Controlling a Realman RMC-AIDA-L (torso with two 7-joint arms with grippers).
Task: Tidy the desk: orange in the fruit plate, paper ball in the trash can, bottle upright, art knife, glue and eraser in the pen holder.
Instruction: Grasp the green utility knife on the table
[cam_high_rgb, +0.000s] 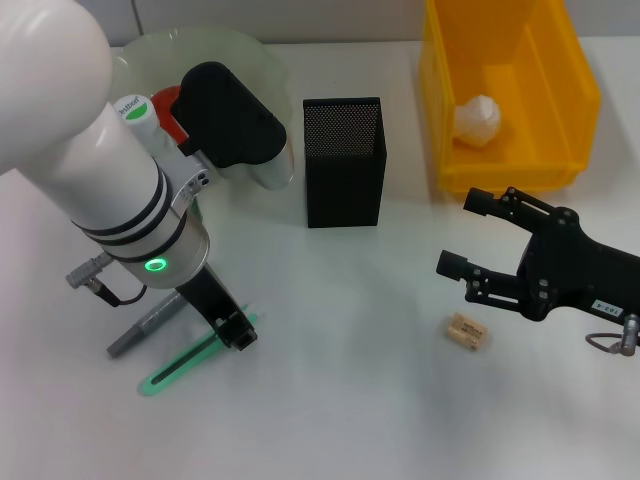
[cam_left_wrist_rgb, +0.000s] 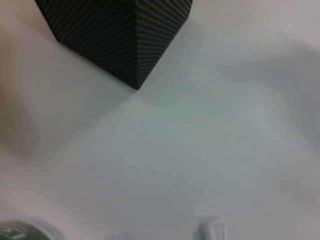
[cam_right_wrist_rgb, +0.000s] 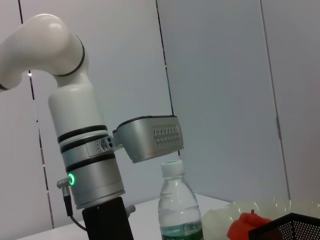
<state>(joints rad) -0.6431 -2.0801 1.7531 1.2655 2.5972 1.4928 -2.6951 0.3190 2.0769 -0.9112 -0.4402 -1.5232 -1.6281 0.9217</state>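
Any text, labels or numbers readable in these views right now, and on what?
Bottle cap: green and white label with print, too blurred to read.
Right pincer: small white sticker on its wrist, too small to read.
Eraser: dark print, unreadable.
Bottle: green label band, no legible text.

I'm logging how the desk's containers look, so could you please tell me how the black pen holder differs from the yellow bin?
The black mesh pen holder is a tall, narrow box; the yellow plastic bin is wider with solid walls. The pen holder's inside cannot be seen, while the bin holds a white crumpled paper ball. The pen holder stands mid-table, the bin toward the robot's right. Both are open-topped and upright.
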